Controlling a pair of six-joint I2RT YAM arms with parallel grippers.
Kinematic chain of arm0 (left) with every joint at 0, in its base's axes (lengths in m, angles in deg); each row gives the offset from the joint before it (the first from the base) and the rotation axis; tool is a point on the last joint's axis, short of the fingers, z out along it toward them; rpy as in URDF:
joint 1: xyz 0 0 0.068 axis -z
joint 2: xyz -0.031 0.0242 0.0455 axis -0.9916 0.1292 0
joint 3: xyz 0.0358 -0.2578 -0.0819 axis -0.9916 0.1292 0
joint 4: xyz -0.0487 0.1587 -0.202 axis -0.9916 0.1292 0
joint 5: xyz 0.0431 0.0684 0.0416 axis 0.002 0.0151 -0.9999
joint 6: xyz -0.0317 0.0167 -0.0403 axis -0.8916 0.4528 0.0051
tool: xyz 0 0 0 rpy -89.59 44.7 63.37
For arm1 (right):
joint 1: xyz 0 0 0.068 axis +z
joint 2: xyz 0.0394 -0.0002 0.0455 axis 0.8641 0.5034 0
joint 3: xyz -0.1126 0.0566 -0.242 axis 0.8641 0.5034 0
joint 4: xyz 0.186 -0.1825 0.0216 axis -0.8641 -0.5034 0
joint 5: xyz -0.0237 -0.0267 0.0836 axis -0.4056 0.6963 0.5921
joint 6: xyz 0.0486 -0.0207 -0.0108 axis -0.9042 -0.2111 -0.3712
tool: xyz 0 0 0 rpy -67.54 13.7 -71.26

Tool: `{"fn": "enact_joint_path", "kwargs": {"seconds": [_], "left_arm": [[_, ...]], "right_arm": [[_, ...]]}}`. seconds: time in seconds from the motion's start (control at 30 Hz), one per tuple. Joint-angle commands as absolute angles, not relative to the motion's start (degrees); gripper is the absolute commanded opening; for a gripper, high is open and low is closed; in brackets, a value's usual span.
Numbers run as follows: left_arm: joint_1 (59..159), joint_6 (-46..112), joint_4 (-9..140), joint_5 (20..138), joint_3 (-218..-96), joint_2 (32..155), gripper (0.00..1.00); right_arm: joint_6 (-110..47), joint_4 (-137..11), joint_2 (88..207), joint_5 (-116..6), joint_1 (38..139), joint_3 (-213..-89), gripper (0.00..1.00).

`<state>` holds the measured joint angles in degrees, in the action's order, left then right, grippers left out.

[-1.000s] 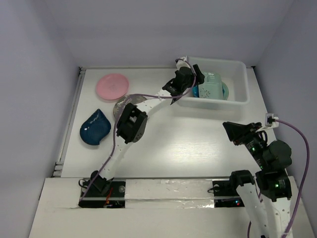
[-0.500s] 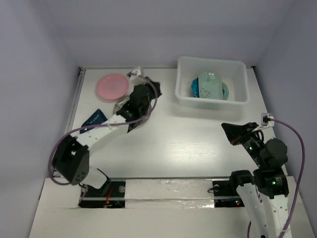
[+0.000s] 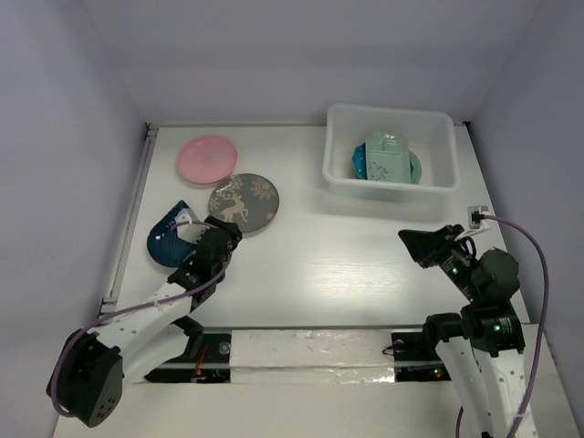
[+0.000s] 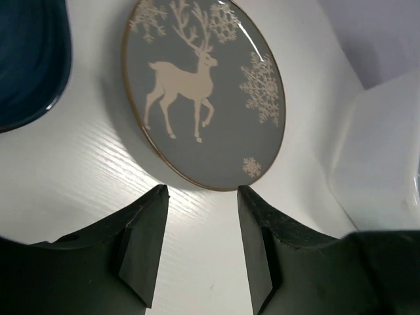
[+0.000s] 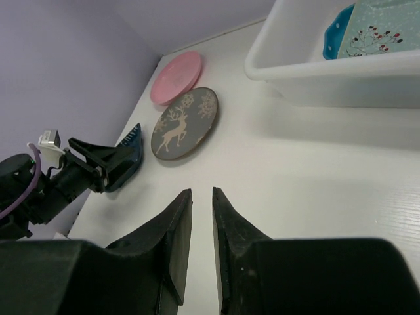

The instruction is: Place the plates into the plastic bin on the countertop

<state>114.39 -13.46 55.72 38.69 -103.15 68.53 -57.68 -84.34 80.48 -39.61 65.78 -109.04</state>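
Plates inside bin: the pale green rectangular plate (image 3: 388, 157) lies uppermost, partly covering the blue scalloped plate (image 3: 359, 164), whose dotted edge shows at the left. A greenish rim shows at the right end, probably another dish, but it is mostly hidden.
Plates outside bin: the pink plate (image 3: 207, 157) lies flat near the far left corner. The deer plate (image 3: 243, 203) lies flat just in front of it, overlapping or touching its near edge. The dark teal plate (image 3: 164, 242) sits to the left of the deer plate, nearer the arms.
Plastic bin (image 3: 391, 189): stands at the far right of the countertop (image 3: 347, 265), well apart from the three loose plates.
Left gripper (image 4: 200, 193): low over the countertop just short of the deer plate's near rim, with the dark teal plate close on its left. Its jaws are spread and the gap is bare.
Right gripper (image 5: 201, 193): raised above the right side of the countertop and facing the bin and loose plates. Its jaws are parted by a narrow slit and pinch nothing.
Metal strip (image 3: 128, 228): runs along the countertop's left edge.
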Motion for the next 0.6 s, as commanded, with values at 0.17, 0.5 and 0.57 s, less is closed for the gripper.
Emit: {"fn": "enact_joint_path", "kwargs": {"seconds": [0.17,0.5,0.57], "left_arm": [[106.84,-18.28,53.78,44.74,-106.04,82.04,0.44],[103.76,-19.16,45.87,50.81,-109.47,93.22,0.53],[103.76,-18.9,45.69,51.16,-110.09,94.27,0.53]], "right_arm": [[-58.15,-79.77,81.37,-37.61,65.75,-109.12,0.25],[-57.62,-79.68,82.17,-37.61,65.75,-109.04,0.25],[-57.62,-79.33,82.43,-37.26,65.75,-108.95,0.25]]}}
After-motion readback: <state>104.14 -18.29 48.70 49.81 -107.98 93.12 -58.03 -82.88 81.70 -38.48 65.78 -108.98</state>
